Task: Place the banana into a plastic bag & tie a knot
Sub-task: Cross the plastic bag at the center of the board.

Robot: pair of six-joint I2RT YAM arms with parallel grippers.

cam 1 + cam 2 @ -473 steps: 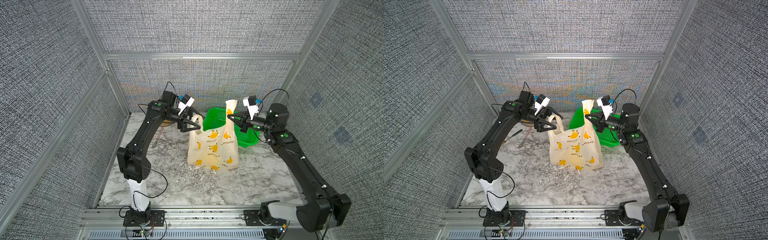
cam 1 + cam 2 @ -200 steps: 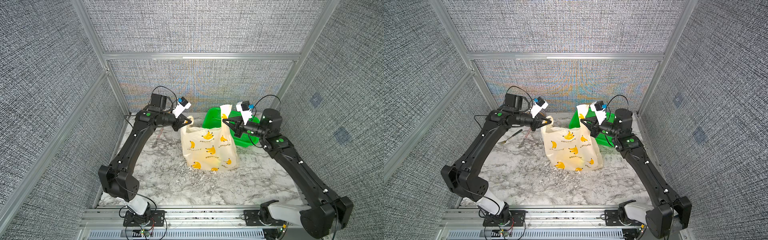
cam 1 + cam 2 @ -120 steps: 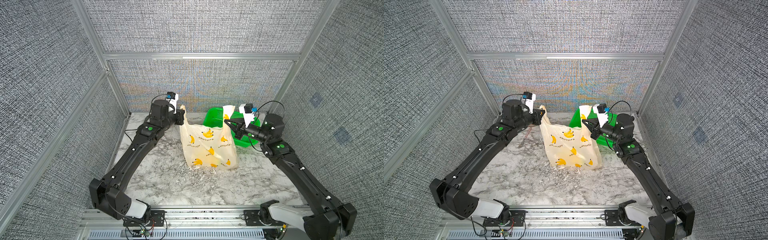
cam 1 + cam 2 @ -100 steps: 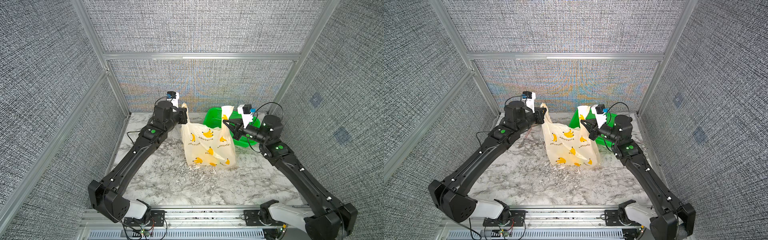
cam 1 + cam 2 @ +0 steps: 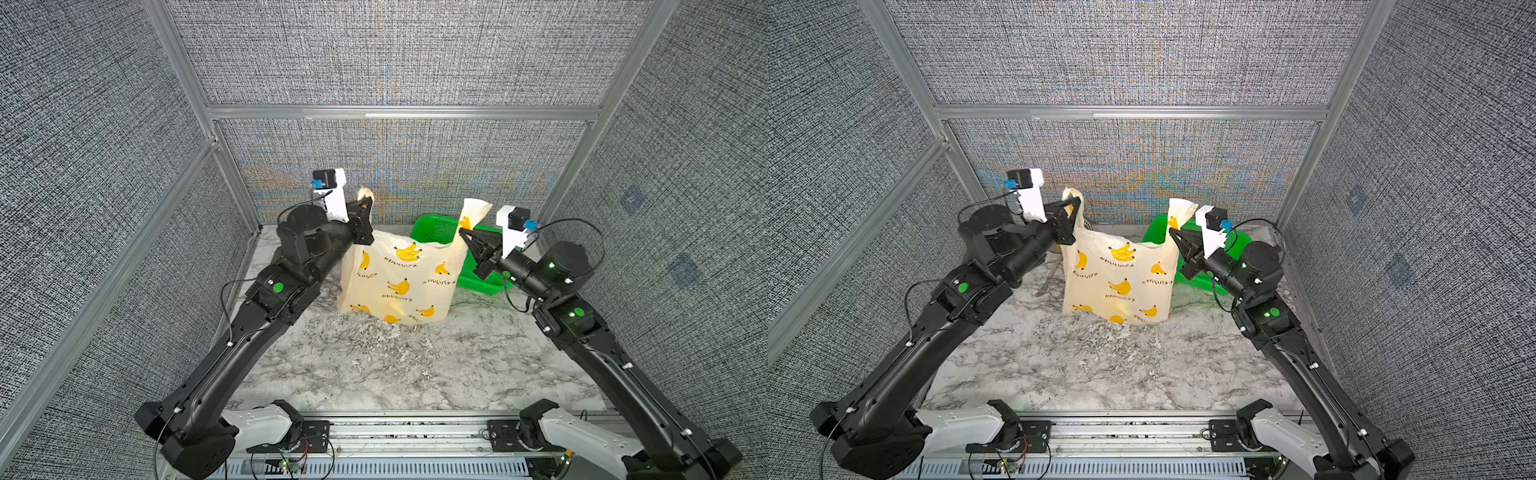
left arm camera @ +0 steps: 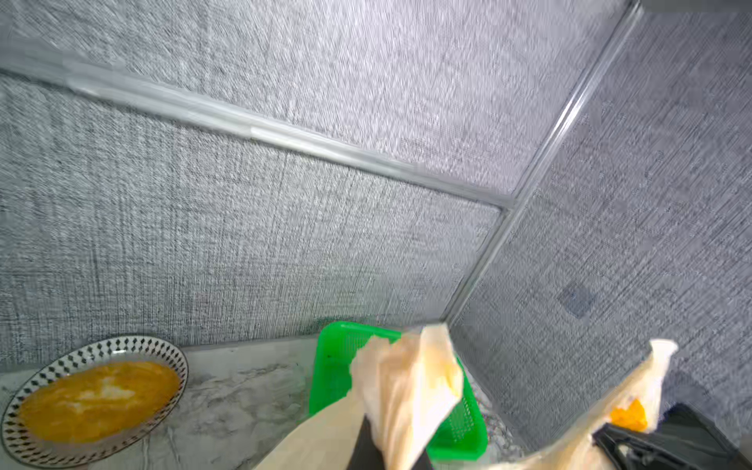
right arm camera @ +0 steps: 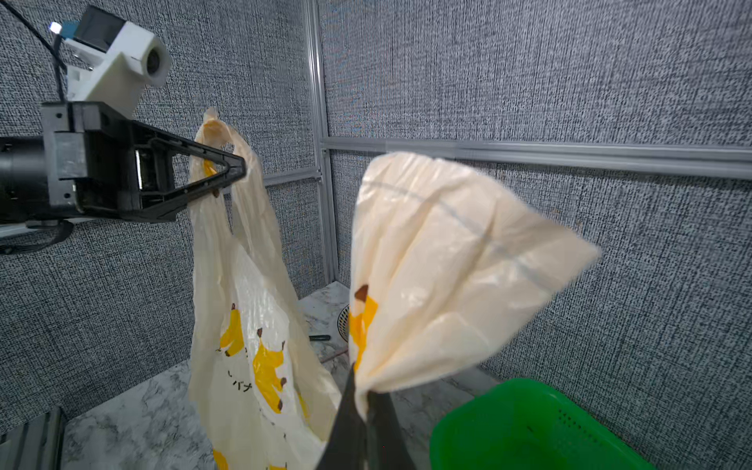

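The cream plastic bag (image 5: 395, 274) (image 5: 1117, 278), printed with yellow bananas, hangs over the marble table, stretched between both arms. My left gripper (image 5: 368, 203) (image 5: 1077, 203) is shut on one handle (image 6: 411, 386), held high at the back left. My right gripper (image 5: 463, 232) (image 5: 1173, 232) is shut on the other handle (image 7: 447, 264), in front of the green basket. In the right wrist view the left gripper (image 7: 240, 169) pinches its strip. The handles are held apart and no knot shows. The banana is out of view; I cannot tell whether it is inside the bag.
A green perforated basket (image 5: 436, 228) (image 7: 529, 427) sits behind the bag at the back right. A patterned plate with orange food (image 6: 93, 398) lies at the back left, with a fork (image 5: 1044, 286) near it. Pale shreds (image 5: 374, 332) litter the table in front of the bag.
The left arm has swung round and lifted its handle higher and slightly back, pulling the bag's left side upright. The right gripper has barely moved. The left gripper has closed; the right stays shut.
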